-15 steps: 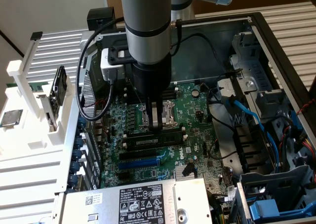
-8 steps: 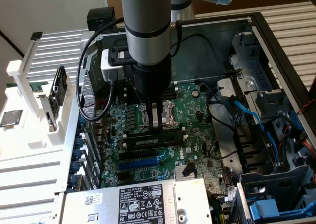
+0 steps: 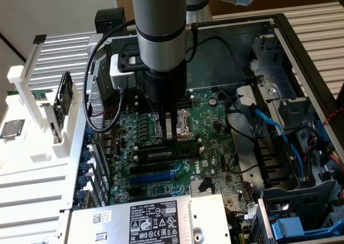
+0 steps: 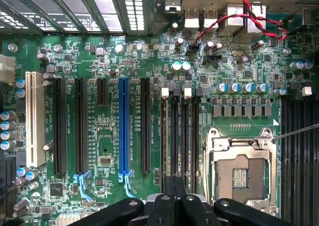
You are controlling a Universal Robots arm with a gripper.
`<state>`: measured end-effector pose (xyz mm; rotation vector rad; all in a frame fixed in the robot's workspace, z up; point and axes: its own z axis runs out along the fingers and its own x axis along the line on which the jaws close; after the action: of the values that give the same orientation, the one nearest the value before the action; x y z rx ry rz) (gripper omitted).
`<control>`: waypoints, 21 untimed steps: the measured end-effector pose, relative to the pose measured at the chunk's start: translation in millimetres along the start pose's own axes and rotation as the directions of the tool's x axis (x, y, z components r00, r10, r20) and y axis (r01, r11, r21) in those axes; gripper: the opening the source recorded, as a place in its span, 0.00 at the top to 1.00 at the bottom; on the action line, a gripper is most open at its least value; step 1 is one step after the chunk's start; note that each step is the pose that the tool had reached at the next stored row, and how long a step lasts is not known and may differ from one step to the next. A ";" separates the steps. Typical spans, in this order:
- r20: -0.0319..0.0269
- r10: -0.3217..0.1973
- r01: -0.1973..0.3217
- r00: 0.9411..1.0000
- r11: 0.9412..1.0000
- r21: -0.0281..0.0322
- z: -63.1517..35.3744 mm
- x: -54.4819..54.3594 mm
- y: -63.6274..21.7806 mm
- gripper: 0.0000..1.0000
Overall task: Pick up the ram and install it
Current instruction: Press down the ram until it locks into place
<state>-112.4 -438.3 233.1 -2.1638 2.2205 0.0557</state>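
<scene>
— Where's the ram [image 3: 165,153]?

— From the exterior view, I see it lying along a slot near the middle of the board [image 3: 215,127], beside the socket [image 3: 181,121], with a white latch [image 3: 200,146] at each end.

— And the pincer [image 3: 170,137]?

— It's closed, with nothing that I can see between the fingers. It hangs right over the ram's top edge. I can't tell whether it's touching.

— So you're seating it?

— That's my reading. To do it well, I'd press straight down with no tilt and stay centred on the stick, so both ends go in together. In the wrist view the pincer [image 4: 174,200] lines up with the slots [image 4: 175,136], which is good. I'd judge it seated only when both latches stand closed against the ends.
</scene>
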 end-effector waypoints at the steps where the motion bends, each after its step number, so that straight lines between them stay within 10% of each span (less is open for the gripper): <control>1: 0.000 0.000 0.000 1.000 1.000 0.000 0.5 0.0 0.0 0.90; 21: 0.000 0.000 0.000 1.000 1.000 0.000 3.2 0.7 0.0 0.90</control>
<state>-112.4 -438.8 229.8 -2.1638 2.2206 0.0555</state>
